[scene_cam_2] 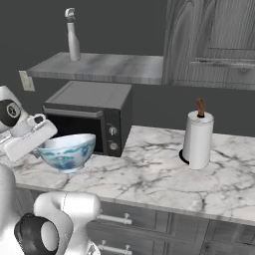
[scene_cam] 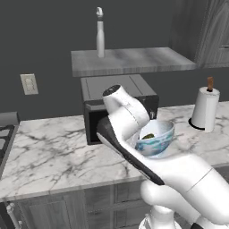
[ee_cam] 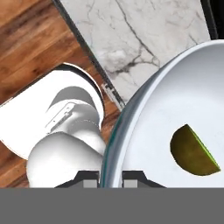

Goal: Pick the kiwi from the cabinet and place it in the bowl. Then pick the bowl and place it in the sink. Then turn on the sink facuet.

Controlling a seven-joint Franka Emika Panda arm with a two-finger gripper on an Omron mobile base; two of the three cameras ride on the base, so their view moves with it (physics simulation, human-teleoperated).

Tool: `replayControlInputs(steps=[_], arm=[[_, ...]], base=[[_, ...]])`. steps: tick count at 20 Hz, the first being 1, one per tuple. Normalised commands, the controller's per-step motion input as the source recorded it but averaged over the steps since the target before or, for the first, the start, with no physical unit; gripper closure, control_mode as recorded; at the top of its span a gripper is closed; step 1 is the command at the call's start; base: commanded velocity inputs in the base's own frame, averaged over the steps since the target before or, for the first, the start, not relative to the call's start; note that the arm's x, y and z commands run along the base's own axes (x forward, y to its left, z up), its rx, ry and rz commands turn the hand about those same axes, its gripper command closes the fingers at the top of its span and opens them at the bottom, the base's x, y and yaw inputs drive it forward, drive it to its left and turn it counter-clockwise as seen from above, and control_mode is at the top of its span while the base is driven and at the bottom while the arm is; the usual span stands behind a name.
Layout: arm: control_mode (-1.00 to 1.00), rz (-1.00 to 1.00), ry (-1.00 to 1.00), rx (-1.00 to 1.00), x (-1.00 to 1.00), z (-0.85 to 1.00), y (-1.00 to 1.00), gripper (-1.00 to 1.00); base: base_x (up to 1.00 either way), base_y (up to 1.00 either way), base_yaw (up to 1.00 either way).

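Observation:
The bowl (scene_cam: 157, 136), white inside and pale blue patterned outside, sits low over the marble counter (scene_cam: 53, 152) in front of the microwave. The kiwi (ee_cam: 192, 152), a green wedge with a brownish edge, lies inside the bowl (ee_cam: 175, 109). My gripper (ee_cam: 111, 181) is shut on the bowl's near rim, one fingertip inside and one outside. From the right base the gripper (scene_cam_2: 41, 144) meets the left rim of the bowl (scene_cam_2: 67, 151). Whether the bowl's foot touches the counter I cannot tell. The cabinet shelf (scene_cam: 134, 60) hangs above, also seen from the right as the cabinet shelf (scene_cam_2: 99, 67).
A black-fronted microwave (scene_cam_2: 89, 117) stands right behind the bowl. A paper towel roll (scene_cam_2: 197, 139) stands on the counter to the right. A tall white bottle (scene_cam: 100, 40) stands on the shelf. A stove edge (scene_cam: 4, 134) lies at far left, and upper cupboards (scene_cam_2: 214, 40) hang at right.

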Motion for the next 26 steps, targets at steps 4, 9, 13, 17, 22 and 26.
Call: replayControlInputs(steps=[4, 9, 13, 17, 22, 26], arm=[[-1.0, 0.11, -0.41, 0.07, -0.83, 0.87, -0.15, 1.0], [-1.0, 0.11, -0.4, 0.25, -0.59, 0.7, -0.35, 1.0], [-1.0, 0.0, -0.04, 0.2, -0.21, 0.6, -0.11, 1.0], [-1.0, 0.0, 0.04, 0.03, -0.01, 0.21, 0.0, 1.0], [-1.0, 0.0, 0.08, 0.0, 0.0, 0.0, 0.0, 1.0], [1.0, 0.0, 0.04, 0.0, -0.03, 0.0, 0.0, 1.0]], base=[[0.0, 0.0, 0.0], [0.0, 0.0, 0.0], [0.0, 0.0, 0.0], [0.0, 0.0, 0.0], [0.0, 0.0, 0.0], [-0.06, 0.0, 0.0]])
